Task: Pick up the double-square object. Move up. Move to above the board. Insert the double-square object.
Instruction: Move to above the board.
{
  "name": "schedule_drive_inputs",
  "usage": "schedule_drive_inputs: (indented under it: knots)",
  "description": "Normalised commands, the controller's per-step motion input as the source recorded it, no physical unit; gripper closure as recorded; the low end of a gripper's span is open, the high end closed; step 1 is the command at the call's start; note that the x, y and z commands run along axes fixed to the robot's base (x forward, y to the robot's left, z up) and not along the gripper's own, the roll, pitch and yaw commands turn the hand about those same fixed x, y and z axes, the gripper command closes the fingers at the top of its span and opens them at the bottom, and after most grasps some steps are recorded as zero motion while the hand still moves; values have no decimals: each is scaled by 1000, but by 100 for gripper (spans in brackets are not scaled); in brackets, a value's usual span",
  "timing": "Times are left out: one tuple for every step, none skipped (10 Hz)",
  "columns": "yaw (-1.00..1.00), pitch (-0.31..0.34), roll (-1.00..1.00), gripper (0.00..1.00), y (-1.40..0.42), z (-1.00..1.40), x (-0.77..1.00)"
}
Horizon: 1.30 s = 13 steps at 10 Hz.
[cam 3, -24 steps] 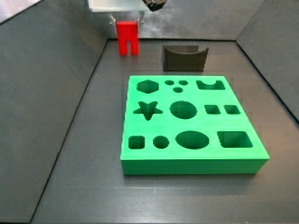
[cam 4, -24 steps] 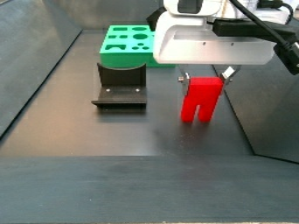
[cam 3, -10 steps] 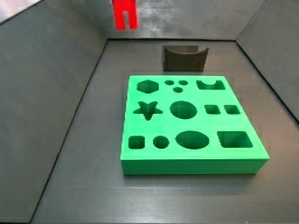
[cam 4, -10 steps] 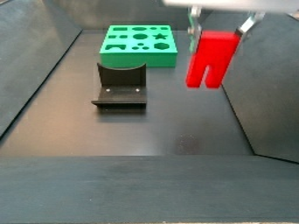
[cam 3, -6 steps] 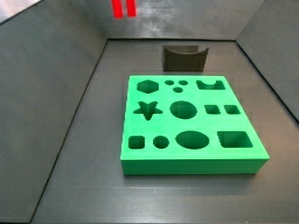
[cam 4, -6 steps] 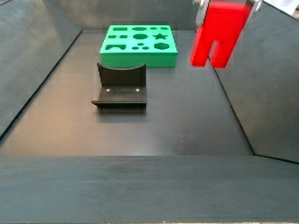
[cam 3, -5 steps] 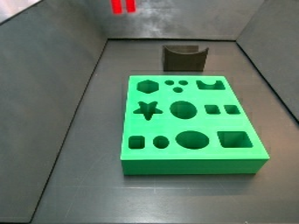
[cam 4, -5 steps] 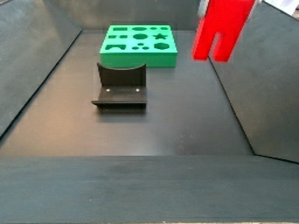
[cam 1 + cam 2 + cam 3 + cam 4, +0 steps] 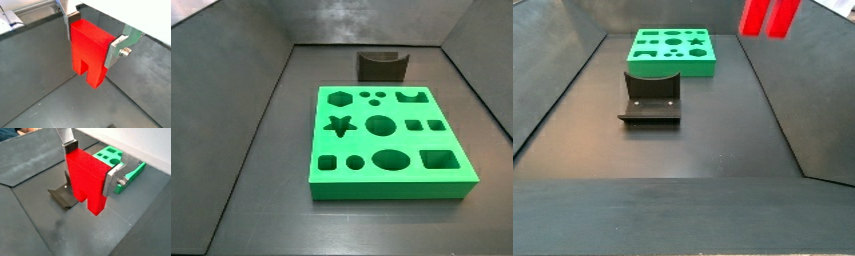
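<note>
My gripper (image 9: 91, 43) is shut on the red double-square object (image 9: 90, 52), which hangs prongs down between the silver fingers (image 9: 69, 26); both wrist views show this (image 9: 88, 180). In a side view only the two prong tips (image 9: 768, 18) show at the upper edge, high above the floor; the gripper is out of frame there. The green board (image 9: 386, 140) lies flat on the floor with its cut-out holes up. It also shows in a side view (image 9: 673, 50) and partly behind the object in a wrist view (image 9: 108, 155). The object is far from the board.
The dark fixture (image 9: 381, 66) stands on the floor just beyond the board. It also shows in a side view (image 9: 651, 98) and below the held object in a wrist view (image 9: 61, 196). Grey walls enclose the dark floor.
The gripper has risen with the red object. It has left one side view entirely. In the other only the prong tips remain at the upper edge.
</note>
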Motion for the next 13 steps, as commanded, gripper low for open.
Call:
schedule_drive_inputs:
  knots:
    - [24,85,65,100,-40,939,-16]
    - [28,86,68,100,-28,733,-5]
    - [28,88,67,100,-13,526,-2]
    - [27,84,63,100,-8,369,-1]
    - [26,82,62,100,-6,266,0]
    - [-345,591,5,100,-1000,-40,238]
    - [-294,549,13,100,-1000,-46,246]
    - [-165,463,-15,100,-1000,-42,259]
    - [-95,360,-69,100,-1000,-41,268]
    - [-49,263,-39,100,-1000,-40,270]
    - [-17,169,-13,100,-1000,-36,269]
    - [-6,129,-13,100,-1000,-34,275]
    - [-2,118,-10,100,-1000,-34,280]
